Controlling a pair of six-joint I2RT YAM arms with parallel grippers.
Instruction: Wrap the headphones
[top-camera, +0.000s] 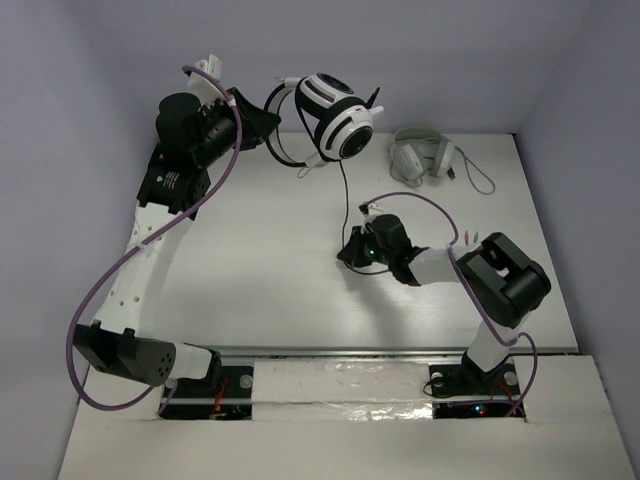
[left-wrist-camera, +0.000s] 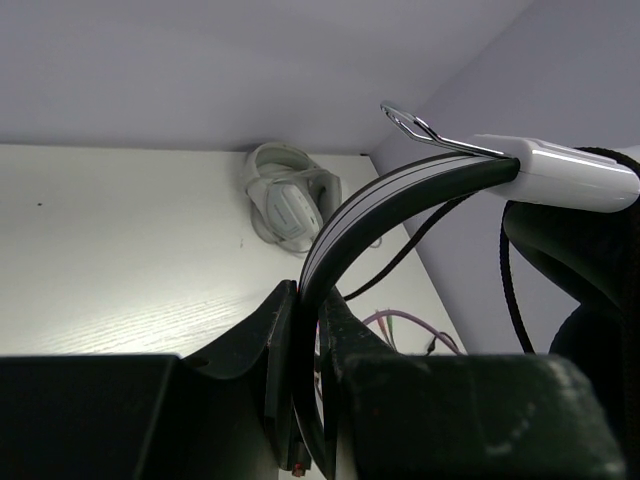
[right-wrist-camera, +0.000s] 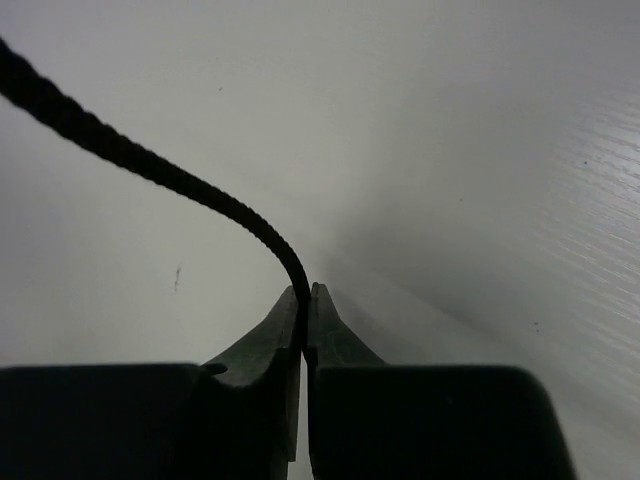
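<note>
The headphones, with white-and-black ear cups and a thin black-and-white headband, hang in the air at the back of the table. My left gripper is shut on the headband; in the left wrist view my left gripper clamps the band between its jaws. The thin black cable drops from the cups to my right gripper, which sits low over the table centre. In the right wrist view my right gripper is shut on the cable, which arcs up to the left.
All-pale-grey headphones with a grey cable lie on the table at the back right; they also show in the left wrist view. Walls close the table at the back and sides. A purple hose loops above the right arm.
</note>
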